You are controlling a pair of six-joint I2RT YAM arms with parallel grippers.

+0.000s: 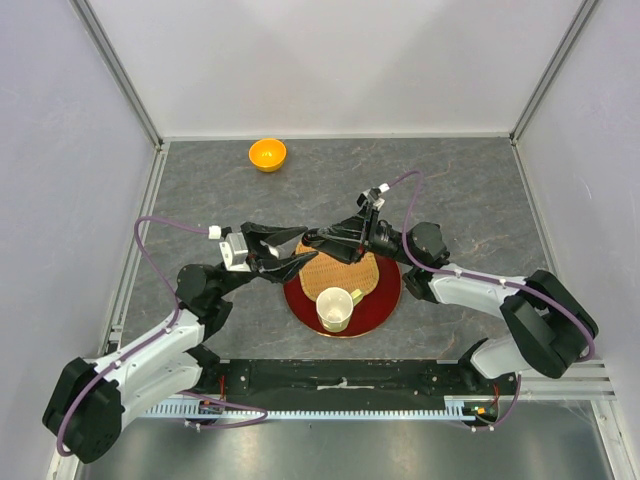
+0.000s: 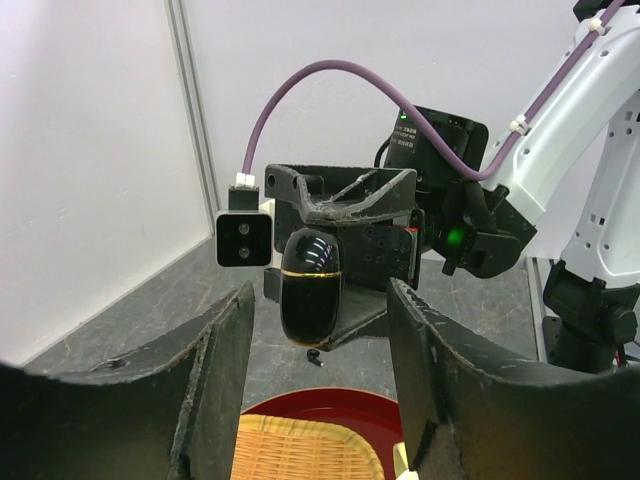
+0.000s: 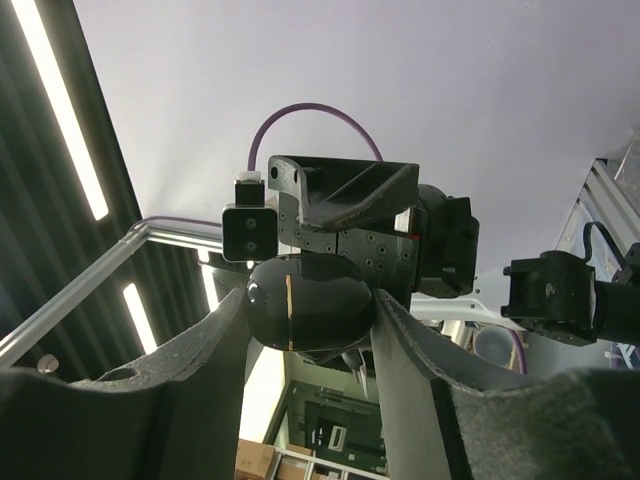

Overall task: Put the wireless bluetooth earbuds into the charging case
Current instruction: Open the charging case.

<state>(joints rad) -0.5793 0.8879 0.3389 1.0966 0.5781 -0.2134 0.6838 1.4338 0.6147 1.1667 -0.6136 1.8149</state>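
Grey stone-look table [image 1: 450, 180], white walls [image 1: 300, 60] around: above a red plate [image 1: 385, 312] carrying a woven mat [image 1: 322, 272] and a cream cup [image 1: 334, 308], the right gripper [image 3: 310, 300] clamps a black egg-shaped charging case [image 2: 312, 285] by its lid top and base, the lid closed at its gold seam. Facing it, the left gripper [image 2: 320, 300] stands partly open and empty. What looks like one tiny black earbud [image 2: 315, 357] lies on the table beneath the case; the others are out of sight. The case appears hard, glossy, light and slippery, best held low, clear of the lid. Buds would likely skid, so pinch them gently at the fingertips.
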